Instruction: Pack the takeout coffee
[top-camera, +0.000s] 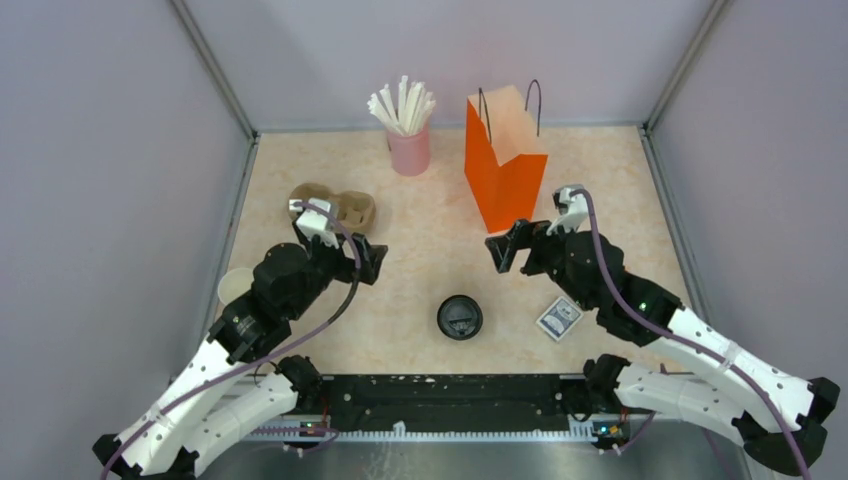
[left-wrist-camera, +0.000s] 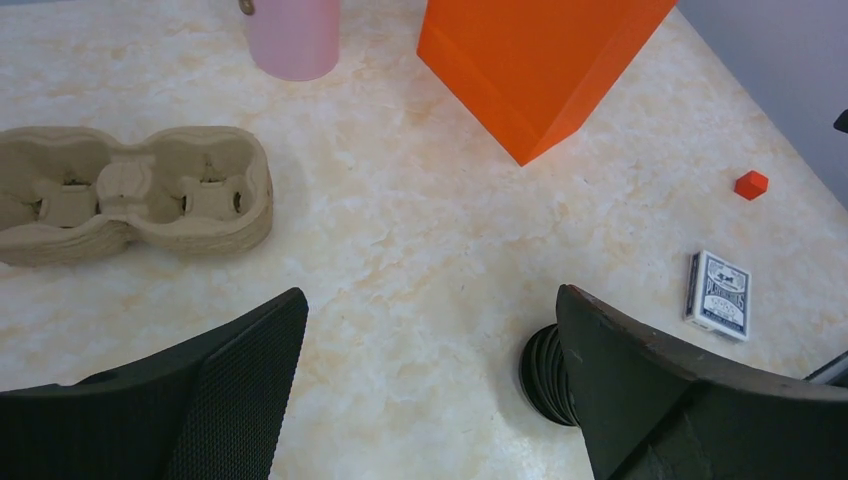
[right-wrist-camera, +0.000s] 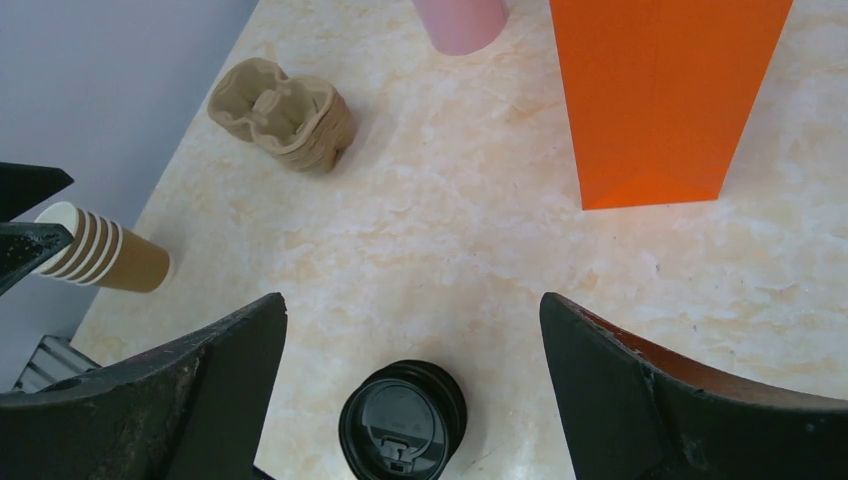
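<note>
On the table (top-camera: 420, 250), a stack of black lids stands untouched below the spread right fingers (right-wrist-camera: 640, 400).

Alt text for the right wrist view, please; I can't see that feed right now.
The right claw hangs open above what looks like a stack of black sip lids. Beyond stand an orange bag, a pink cup, cardboard cup carriers and, at left, nested paper cups.

One orange paper bag (top-camera: 505, 160), one pink cup (top-camera: 409, 150) of white straws (top-camera: 402, 105), one brown pulp cup carrier (left-wrist-camera: 130, 190) and one stack of black cup (top-camera: 460, 318) lids are counted. One blue-and-white card box (top-camera: 559, 318), one small red cube (left-wrist-camera: 751, 184) and one stack of brown paper cups (right-wrist-camera: 100, 255) are seen.
</note>
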